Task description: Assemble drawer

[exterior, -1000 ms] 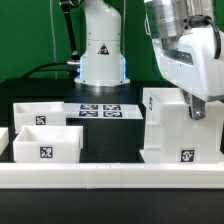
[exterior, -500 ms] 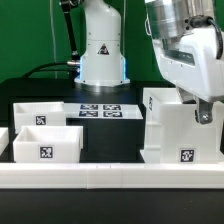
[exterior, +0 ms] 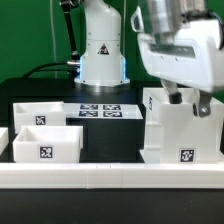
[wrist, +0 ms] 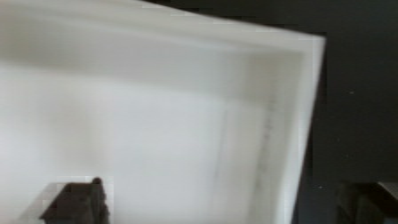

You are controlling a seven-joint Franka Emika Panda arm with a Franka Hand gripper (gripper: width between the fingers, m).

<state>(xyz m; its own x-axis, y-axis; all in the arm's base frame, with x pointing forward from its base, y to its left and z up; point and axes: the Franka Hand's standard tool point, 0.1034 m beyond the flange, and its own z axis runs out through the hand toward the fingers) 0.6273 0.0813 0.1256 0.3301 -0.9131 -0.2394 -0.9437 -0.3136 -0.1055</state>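
The drawer's tall white housing (exterior: 170,135) stands at the exterior view's right, with a tag on its front. Two low white trays stand at the left, one in front (exterior: 45,146) and one behind (exterior: 34,115). My gripper (exterior: 190,103) hangs right over the housing's top, open and holding nothing. In the wrist view the housing (wrist: 160,110) fills most of the picture. The gripper (wrist: 226,203) has its fingers wide apart there. One fingertip (wrist: 75,200) is over the white surface. The other is past the housing's edge, over the dark table.
The marker board (exterior: 100,110) lies flat at the back middle, in front of the robot base (exterior: 100,55). A long low white rail (exterior: 110,176) runs along the table's front edge. Dark table (exterior: 110,140) shows between the trays and the housing.
My gripper has shifted toward the exterior view's left above the housing. The housing and both trays have not moved.
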